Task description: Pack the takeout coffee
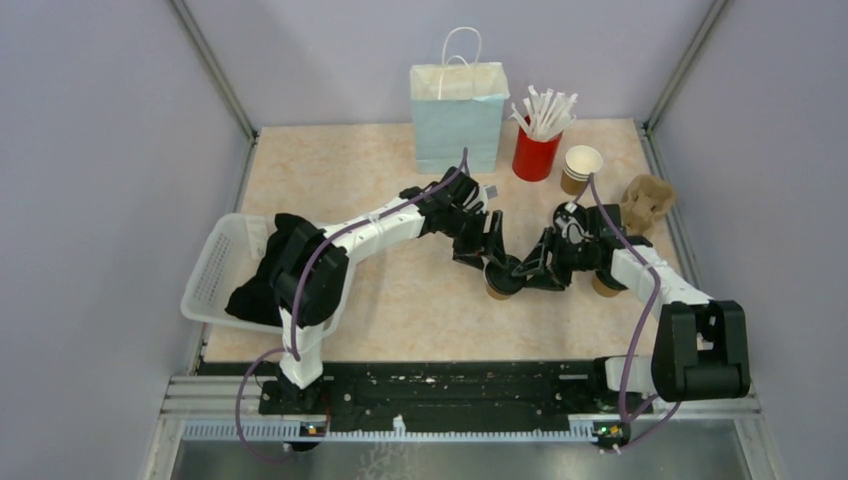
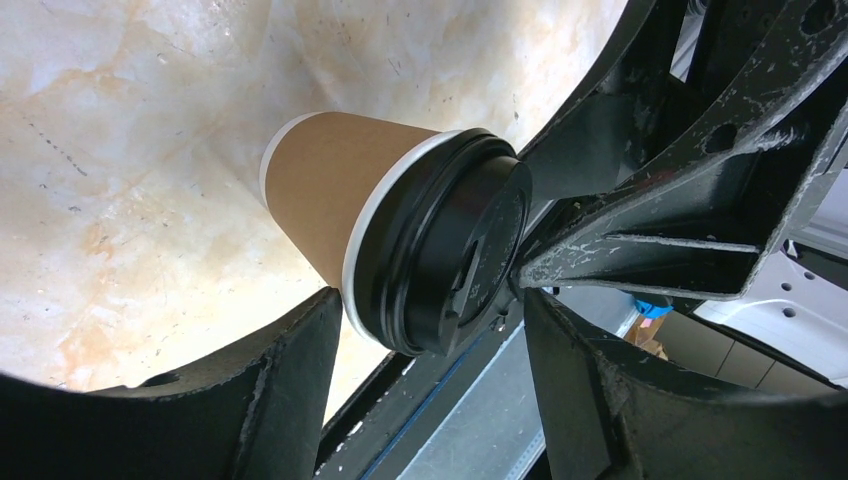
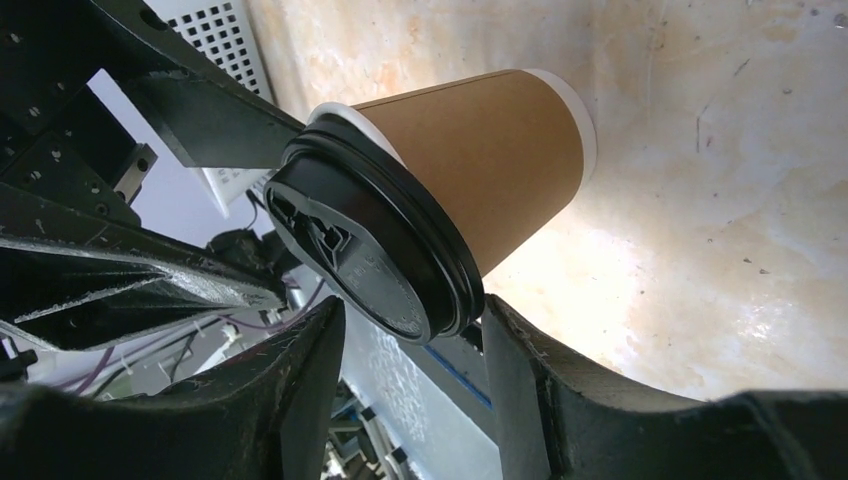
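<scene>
One takeout coffee (image 1: 499,281), a brown paper cup (image 2: 335,195) with a black lid (image 3: 375,255), stands upright mid-table. My left gripper (image 1: 490,258) comes at it from the left and is open, its fingertips (image 2: 325,310) straddling the lid's edge. From the right, my right gripper (image 1: 537,268) is open too. One of its fingers (image 3: 500,320) is against the lid rim, and the other keeps a small gap from the lid's top. A second brown cup (image 1: 603,287) shows partly under my right arm. An unlidded cup (image 1: 582,165) stands at the back right.
A pale blue paper bag (image 1: 458,115) stands upright at the back. Beside it is a red cup of white straws (image 1: 537,150). A brown cardboard carrier (image 1: 645,200) lies at the right edge. A white basket (image 1: 212,268) with black cloth sits at the left.
</scene>
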Robot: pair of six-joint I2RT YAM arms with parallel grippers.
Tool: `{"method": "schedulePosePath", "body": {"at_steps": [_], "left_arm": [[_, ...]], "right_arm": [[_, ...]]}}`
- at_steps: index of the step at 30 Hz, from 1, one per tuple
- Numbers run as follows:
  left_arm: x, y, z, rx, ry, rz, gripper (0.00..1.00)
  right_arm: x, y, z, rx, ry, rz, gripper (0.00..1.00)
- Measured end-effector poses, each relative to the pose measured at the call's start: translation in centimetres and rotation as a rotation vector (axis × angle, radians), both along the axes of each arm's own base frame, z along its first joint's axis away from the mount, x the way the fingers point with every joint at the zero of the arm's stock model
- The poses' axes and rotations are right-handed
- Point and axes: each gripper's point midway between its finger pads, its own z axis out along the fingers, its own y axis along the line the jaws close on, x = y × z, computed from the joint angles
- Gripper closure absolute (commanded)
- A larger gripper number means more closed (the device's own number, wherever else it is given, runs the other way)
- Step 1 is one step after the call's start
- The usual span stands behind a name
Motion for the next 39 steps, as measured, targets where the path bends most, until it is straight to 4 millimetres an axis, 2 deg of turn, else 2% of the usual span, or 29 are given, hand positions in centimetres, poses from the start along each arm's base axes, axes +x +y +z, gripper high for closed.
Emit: {"method": "schedulePosePath", "body": {"at_steps": [6,14,27,33,39], "left_arm": [[0.0,0.0,0.0,0.000,0.000,0.000,0.35],[0.0,0.0,0.0,0.000,0.000,0.001,0.37],[0.4,0.3,-1.0,0.033,-0.005,0.014,0.52],[0.4,0.4,-1.5,0.043,0.001,0.016,0.58],[0.0,0.6,-2.0,0.051,0.015,0.014,0.59]], "right_arm": [[-0.2,0.6,0.2,0.009,0.005,0.012,0.48],[-0.1,0.7,0.3,0.010,0.017,0.001,0.49],[0.5,0.3,0.0,-0.027,0.007,-0.024,0.47],[1.7,-0.7,0.3,-0.018,-0.008,-0.058,0.45],[2.9,-0.9,-0.3,0.028,0.009,-0.077,0.50]]}}
